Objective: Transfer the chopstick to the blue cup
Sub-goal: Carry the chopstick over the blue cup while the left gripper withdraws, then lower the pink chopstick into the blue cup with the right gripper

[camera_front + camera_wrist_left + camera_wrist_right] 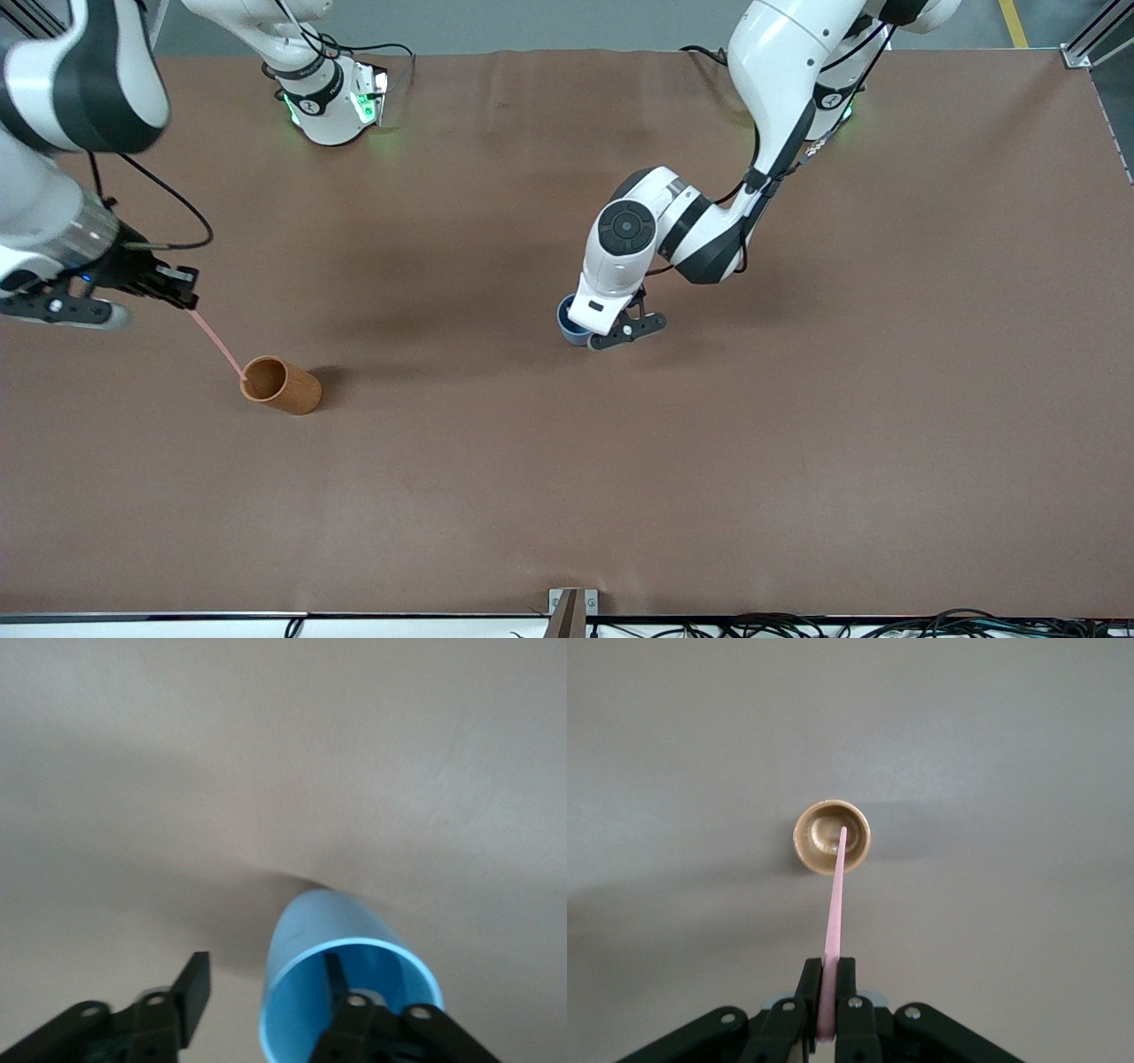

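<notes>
My right gripper [183,298] is shut on the upper end of the pale pink chopstick [217,341], up over the table at the right arm's end. The stick slants down, and its lower tip is at the mouth of the orange-brown cup [283,387]. In the right wrist view the fingers [809,979] clamp the stick [835,895], which points into that cup [831,837]. The blue cup [565,317] stands near the table's middle. My left gripper [598,334] is open astride its wall. In the left wrist view one finger [334,970] is inside the cup [310,921] and the other is outside.
The brown table mat [620,496] is bare apart from the two cups. The arms' bases [332,106] stand along the table's edge farthest from the front camera. Cables and a bracket [571,611] lie along the edge nearest to it.
</notes>
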Robot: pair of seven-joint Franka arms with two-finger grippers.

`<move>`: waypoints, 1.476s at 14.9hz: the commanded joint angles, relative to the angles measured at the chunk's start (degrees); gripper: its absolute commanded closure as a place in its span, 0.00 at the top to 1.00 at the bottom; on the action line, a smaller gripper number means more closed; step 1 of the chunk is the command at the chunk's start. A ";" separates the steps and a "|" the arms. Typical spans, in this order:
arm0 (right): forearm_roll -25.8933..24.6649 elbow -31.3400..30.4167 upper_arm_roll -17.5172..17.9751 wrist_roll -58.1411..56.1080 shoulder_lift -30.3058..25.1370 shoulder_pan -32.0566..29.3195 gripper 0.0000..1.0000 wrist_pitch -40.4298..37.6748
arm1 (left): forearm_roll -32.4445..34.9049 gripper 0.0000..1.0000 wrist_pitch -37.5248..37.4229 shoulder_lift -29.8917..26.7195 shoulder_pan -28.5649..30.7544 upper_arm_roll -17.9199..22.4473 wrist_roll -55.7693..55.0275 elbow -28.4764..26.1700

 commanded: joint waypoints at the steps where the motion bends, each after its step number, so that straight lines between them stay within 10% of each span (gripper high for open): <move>1: 3.11 9.40 2.92 2.97 1.03 -0.21 0.01 -7.51 | 1.35 1.00 -7.90 -9.17 5.05 0.22 7.14 -1.09; 10: 2.77 22.95 23.22 33.00 9.55 -0.04 0.02 -7.53 | 0.47 1.00 -29.00 -27.99 27.21 -0.31 47.05 -1.18; 18: -16.72 26.12 40.45 58.15 26.85 5.93 0.01 4.16 | 0.30 1.00 -40.88 -32.40 28.19 3.82 61.62 5.85; 22: -18.85 26.22 40.81 60.98 29.77 10.24 0.01 3.90 | -1.11 1.00 -40.98 -32.58 28.54 4.97 57.46 6.03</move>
